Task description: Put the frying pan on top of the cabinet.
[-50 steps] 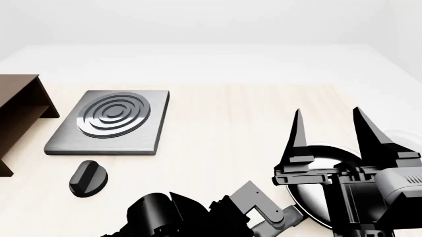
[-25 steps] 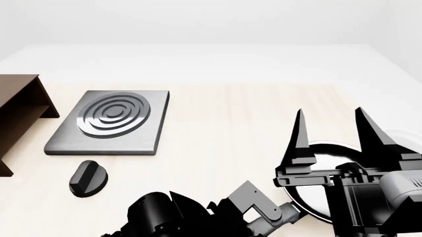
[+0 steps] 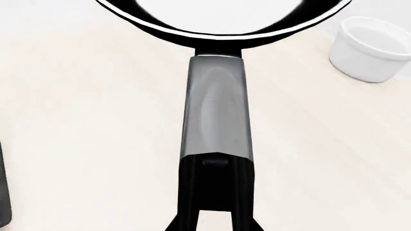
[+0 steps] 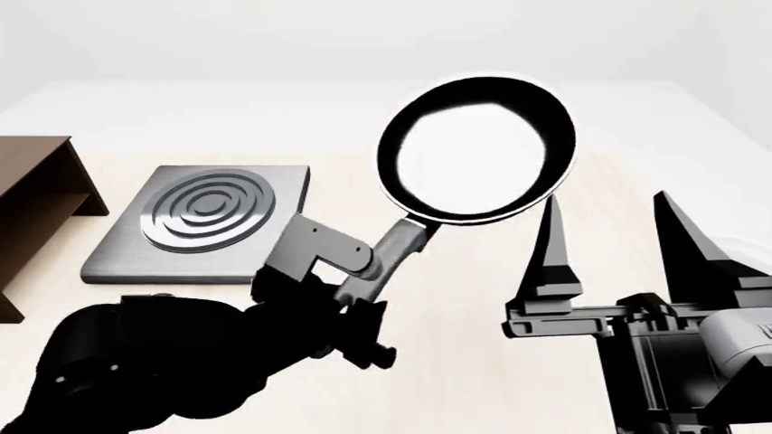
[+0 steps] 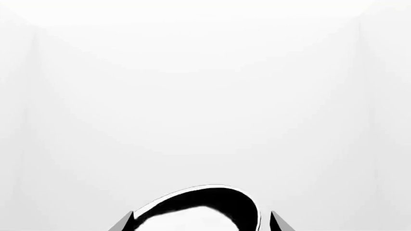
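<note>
The frying pan (image 4: pixel 476 149), black with a white inside, is held up in the air over the table's middle, tilted with its inside facing me. My left gripper (image 4: pixel 362 303) is shut on its long handle (image 3: pixel 215 110), with the fingers (image 3: pixel 186 211) on either side of the handle's end. The pan's rim also shows in the right wrist view (image 5: pixel 212 199). My right gripper (image 4: pixel 606 210) is open and empty at the lower right, fingers pointing up beside the pan. The dark brown cabinet (image 4: pixel 36 194) stands at the far left edge.
A grey square hotplate (image 4: pixel 211 221) with rings lies just right of the cabinet. A small white bowl (image 3: pixel 372 48) stands on the table at the right, mostly behind my right gripper in the head view. The table (image 4: pixel 435 362) is pale wood.
My left arm has lifted the pan off the table at the right and swung it up and leftward. The arm now covers the black knob. The right gripper has hardly moved.
</note>
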